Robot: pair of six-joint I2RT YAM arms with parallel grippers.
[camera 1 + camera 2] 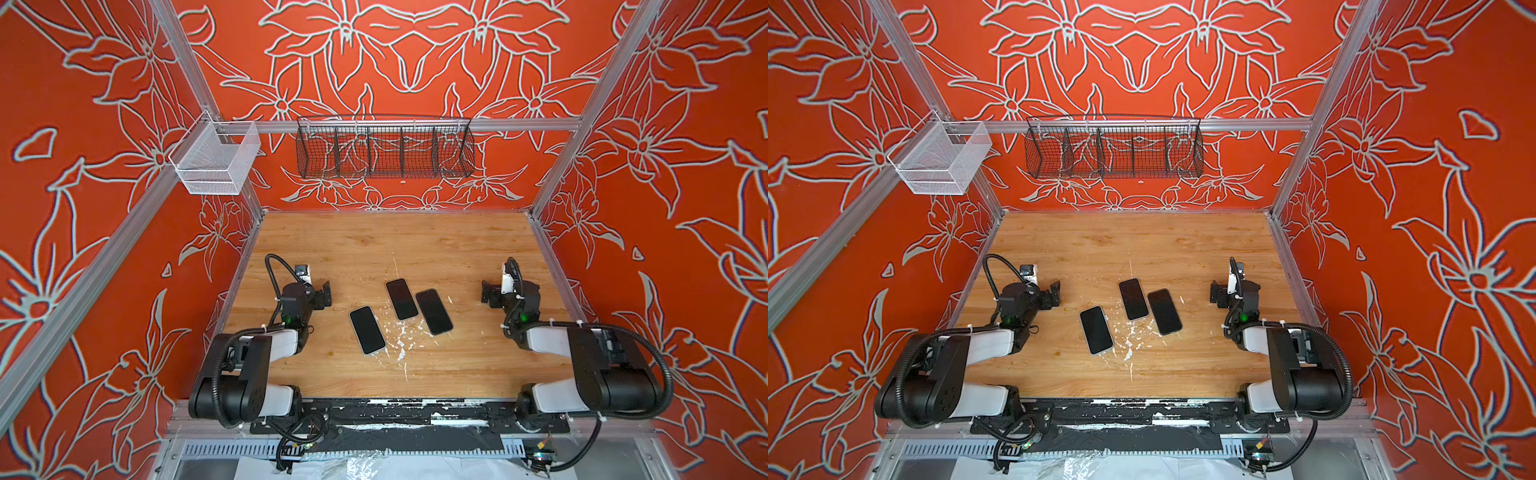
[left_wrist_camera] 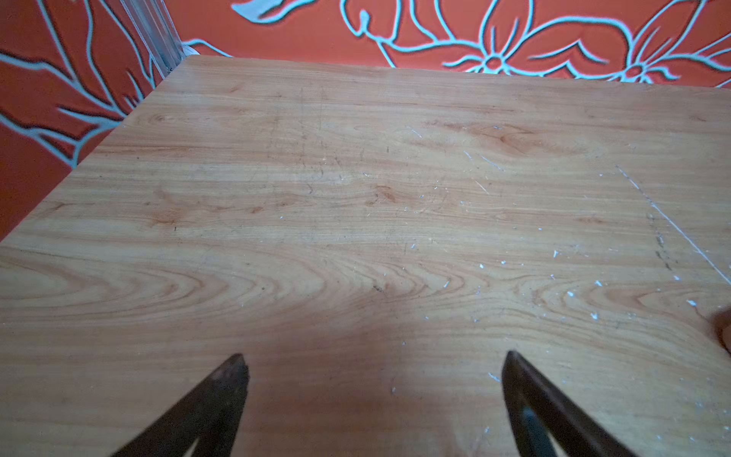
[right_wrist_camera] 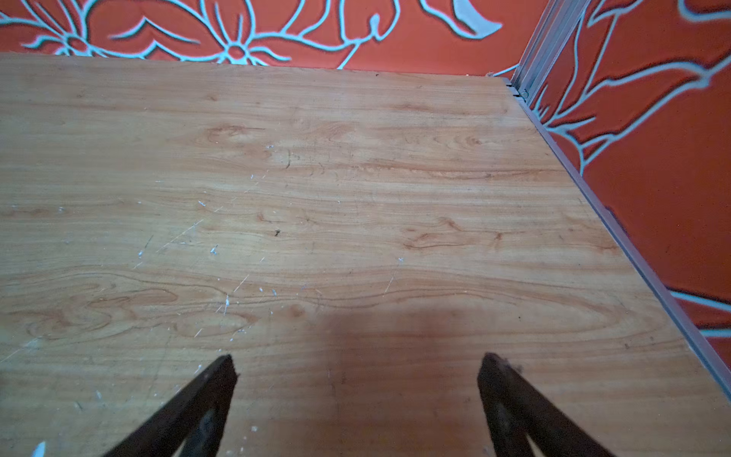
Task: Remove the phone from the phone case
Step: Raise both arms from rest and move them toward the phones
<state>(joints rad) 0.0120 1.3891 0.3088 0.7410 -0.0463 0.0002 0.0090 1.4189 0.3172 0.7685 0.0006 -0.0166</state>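
Three phones [image 1: 367, 329] [image 1: 401, 299] [image 1: 434, 311] are seen on the table [image 1: 374, 241]. Two baskets are hung up, one white [image 1: 216, 160] and one black [image 1: 384, 149]. Two robot arms [image 1: 249, 365] [image 1: 590, 361] are seen.

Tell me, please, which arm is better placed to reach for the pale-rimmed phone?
Left, probably: the pale-rimmed phone lies nearer the left gripper than the right gripper, which has two other phones in its way. Both grippers are open and empty.
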